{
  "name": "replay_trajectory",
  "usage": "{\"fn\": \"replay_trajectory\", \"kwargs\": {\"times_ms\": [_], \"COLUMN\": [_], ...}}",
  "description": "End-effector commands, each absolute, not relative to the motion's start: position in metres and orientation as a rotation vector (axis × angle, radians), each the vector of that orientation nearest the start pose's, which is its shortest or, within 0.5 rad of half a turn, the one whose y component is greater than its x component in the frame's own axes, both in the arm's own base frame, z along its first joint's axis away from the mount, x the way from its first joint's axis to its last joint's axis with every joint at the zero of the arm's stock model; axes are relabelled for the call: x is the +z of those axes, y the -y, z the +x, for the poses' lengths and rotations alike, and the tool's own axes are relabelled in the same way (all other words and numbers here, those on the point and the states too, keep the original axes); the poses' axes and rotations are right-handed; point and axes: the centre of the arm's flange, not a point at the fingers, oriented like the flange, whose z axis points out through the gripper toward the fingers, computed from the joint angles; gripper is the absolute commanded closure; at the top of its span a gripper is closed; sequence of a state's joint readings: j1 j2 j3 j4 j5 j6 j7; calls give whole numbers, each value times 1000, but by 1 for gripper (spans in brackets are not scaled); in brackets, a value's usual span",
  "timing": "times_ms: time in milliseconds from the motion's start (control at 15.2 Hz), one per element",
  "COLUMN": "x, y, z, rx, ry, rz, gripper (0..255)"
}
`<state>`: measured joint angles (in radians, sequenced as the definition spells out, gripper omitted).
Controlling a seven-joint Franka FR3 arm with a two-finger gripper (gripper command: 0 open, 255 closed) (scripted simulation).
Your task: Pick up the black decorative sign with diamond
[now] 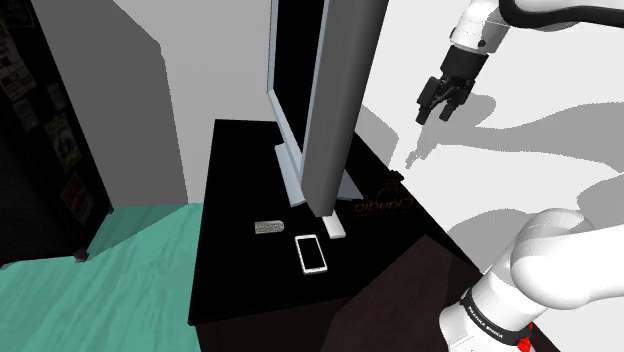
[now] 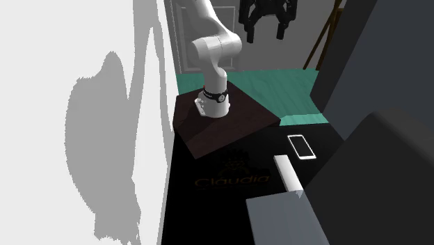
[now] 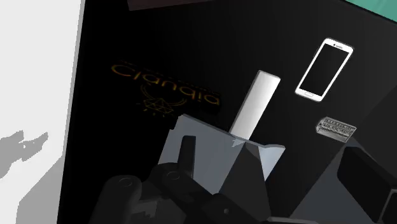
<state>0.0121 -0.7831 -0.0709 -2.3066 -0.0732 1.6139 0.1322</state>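
The black sign (image 1: 385, 205) lies flat on the black desk (image 1: 225, 270), with its gold letters and small diamond facing up. In the shoulder view it is at the desk's right side, close to the white wall. Just beside it, to the shoulder view's left, a white bar (image 1: 335, 228) lies under the tall grey screen (image 1: 325, 90). A white phone (image 1: 311, 253) lies nearer, and a small grey tag (image 1: 269, 227) is to the left of the phone. The gripper (image 1: 432, 112) hangs high over the sign's end of the desk, well apart from the sign. Its two fingers are spread, with nothing between them. I think they are spread so they can go down around the sign. The sign is thin and flat, so getting hold of an edge may be hard. The bar is also close enough to bump.
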Motion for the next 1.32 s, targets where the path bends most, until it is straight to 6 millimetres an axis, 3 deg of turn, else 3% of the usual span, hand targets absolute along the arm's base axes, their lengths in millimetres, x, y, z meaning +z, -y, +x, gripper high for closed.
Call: {"fn": "replay_trajectory", "kwargs": {"times_ms": [0,660,1254], "x": [616,514,416], "y": [34,91,155], "z": [312,386,427], "rx": [-142,-40,51], "ry": [-273,-820,-1280], "rz": [-3146,-3014,-2813], "gripper": [0,0,0]}}
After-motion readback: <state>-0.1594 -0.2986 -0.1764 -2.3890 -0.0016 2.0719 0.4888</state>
